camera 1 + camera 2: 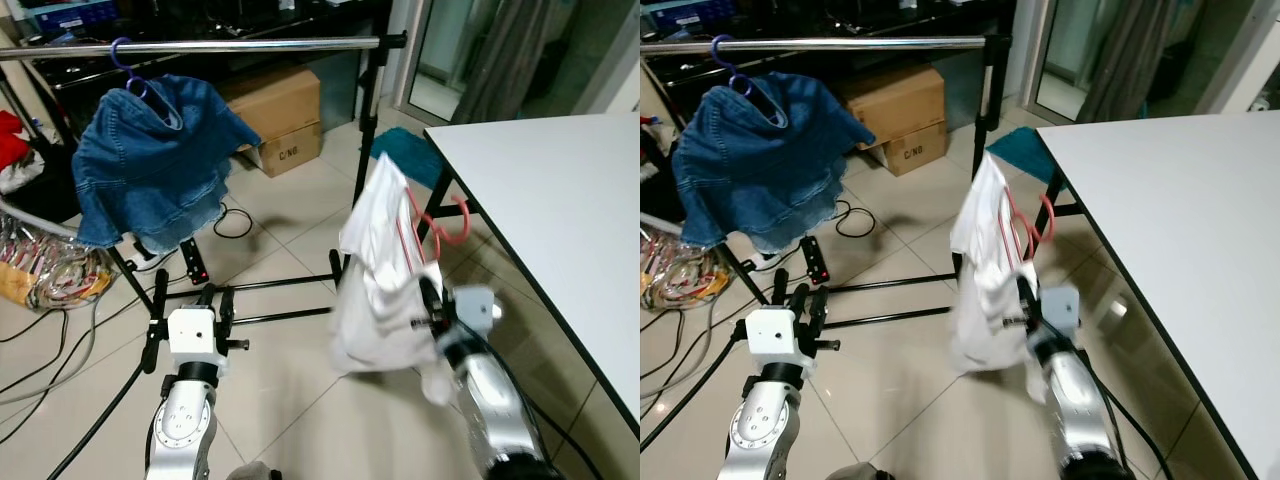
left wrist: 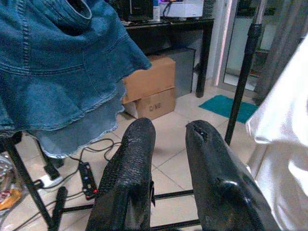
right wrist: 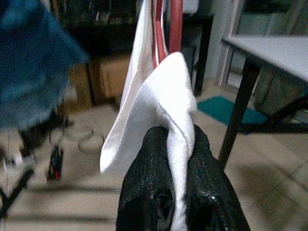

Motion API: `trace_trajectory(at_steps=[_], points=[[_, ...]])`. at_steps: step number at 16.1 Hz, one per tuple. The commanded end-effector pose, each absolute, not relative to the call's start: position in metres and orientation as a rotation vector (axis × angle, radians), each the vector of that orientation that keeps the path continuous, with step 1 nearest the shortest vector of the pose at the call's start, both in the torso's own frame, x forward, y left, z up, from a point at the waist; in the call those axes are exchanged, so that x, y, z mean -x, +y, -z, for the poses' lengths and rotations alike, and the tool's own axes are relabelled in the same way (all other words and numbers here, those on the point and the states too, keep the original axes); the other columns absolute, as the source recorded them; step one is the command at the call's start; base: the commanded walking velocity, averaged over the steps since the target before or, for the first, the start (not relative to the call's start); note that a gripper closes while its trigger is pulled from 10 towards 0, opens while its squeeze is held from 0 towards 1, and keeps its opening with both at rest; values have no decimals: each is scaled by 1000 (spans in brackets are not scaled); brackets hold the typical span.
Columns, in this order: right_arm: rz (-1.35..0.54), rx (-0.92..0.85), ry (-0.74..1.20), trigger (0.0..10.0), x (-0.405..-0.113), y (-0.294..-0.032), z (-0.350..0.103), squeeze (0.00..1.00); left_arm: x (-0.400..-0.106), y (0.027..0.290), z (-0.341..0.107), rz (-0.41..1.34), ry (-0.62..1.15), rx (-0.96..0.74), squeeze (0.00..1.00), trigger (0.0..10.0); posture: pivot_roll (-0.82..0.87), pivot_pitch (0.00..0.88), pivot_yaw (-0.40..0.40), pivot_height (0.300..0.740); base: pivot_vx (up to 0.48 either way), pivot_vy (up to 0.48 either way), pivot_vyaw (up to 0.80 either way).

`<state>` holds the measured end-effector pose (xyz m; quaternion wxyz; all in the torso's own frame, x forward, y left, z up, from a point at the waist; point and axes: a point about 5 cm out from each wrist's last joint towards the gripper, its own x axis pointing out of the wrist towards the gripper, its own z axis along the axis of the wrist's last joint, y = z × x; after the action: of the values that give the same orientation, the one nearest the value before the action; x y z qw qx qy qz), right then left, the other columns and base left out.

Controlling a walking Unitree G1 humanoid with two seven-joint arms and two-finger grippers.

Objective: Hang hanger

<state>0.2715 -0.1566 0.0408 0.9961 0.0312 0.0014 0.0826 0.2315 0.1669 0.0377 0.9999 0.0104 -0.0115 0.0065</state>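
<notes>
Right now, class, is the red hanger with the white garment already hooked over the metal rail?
No: the right gripper holds the white garment on its red hanger well below the metal rail.

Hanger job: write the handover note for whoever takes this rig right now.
Right gripper: shut on the white garment, which sits on the red hanger, held up beside the white table.
Left gripper: open, holding nothing, low in front of the rack.
Rail: already carries a denim garment on a purple hanger.
Done: garment and hanger lifted.
Left: raise the red hook over the rail, to the right of the denim, then release.
</notes>
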Motion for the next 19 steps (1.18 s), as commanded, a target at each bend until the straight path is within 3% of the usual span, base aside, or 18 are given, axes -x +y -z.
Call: trace_trajectory(at_steps=[1, 5, 7, 10, 12, 13, 15, 19], points=[[-171, -105, -119, 10000, -287, -152, -73, 0, -235, 167, -42, -15, -33, -6, 0, 10000, 22, 0, 31, 740, 0, 0, 0], [-137, -162, -80, 10000, -290, -157, -70, 0, -244, 166, -58, -59, -54, 160, 0, 10000, 30, 0, 11, 740, 0, 0, 0], [-110, -294, -34, 10000, -287, -160, -65, 0, -246, 161, -64, -40, -82, 152, 0, 10000, 34, 0, 4, 740, 0, 0, 0], [-171, -346, -114, 10000, -290, -152, -82, 0, -243, 160, -58, -37, -50, 161, 0, 10000, 34, 0, 2, 740, 0, 0, 0], [-204, -289, -121, 10000, -290, -148, -84, 0, -242, 159, -59, -29, -49, 147, 0, 10000, 34, 0, 4, 740, 0, 0, 0], [-236, -80, -135, 10000, -288, -145, -84, 0, -241, 158, -61, -8, -64, 96, 0, 10000, 34, 0, 6, 740, 0, 0, 0], [-288, 95, -215, 10000, -280, -142, -91, 0, -242, 157, -66, 16, -97, 25, 0, 10000, 40, 0, -5, 740, 0, 0, 0], [-297, 88, -203, 10000, -282, -144, -89, 0, -243, 164, -69, -40, -110, 45, 0, 10000, 52, 0, -13, 740, 0, 0, 0]])
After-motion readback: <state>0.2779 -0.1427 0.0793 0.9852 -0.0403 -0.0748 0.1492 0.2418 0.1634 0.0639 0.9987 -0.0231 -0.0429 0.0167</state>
